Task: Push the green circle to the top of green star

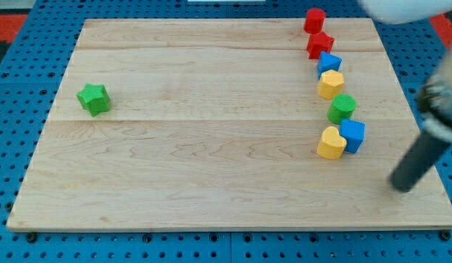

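The green circle (342, 107) lies at the view's right, in a column of blocks. The green star (93, 98) lies far off at the view's left, alone on the wooden board (211, 161). My tip (402, 187) is at the view's lower right, below and to the right of the green circle, with the blue block between them. It touches no block.
In the right column from top down: a red block (315, 20), a red star (320, 44), a blue block (328, 63), a yellow block (331, 84), then below the green circle a blue block (352, 135) and a yellow heart (331, 143).
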{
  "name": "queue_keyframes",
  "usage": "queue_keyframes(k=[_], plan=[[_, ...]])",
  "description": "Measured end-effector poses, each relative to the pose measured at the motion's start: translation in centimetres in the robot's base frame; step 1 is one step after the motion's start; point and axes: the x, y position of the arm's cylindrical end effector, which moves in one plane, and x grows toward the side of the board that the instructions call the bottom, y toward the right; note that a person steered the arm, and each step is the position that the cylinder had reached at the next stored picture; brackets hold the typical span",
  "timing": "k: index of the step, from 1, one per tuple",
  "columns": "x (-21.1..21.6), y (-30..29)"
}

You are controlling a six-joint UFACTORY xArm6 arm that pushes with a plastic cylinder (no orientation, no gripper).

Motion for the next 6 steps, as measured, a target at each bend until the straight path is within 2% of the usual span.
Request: queue_keyframes(k=[1, 2, 4, 6], plan=[[-3.5, -0.3], [-3.8, -2.1], [-4.1, -2.1], [-6.2, -3.0]])
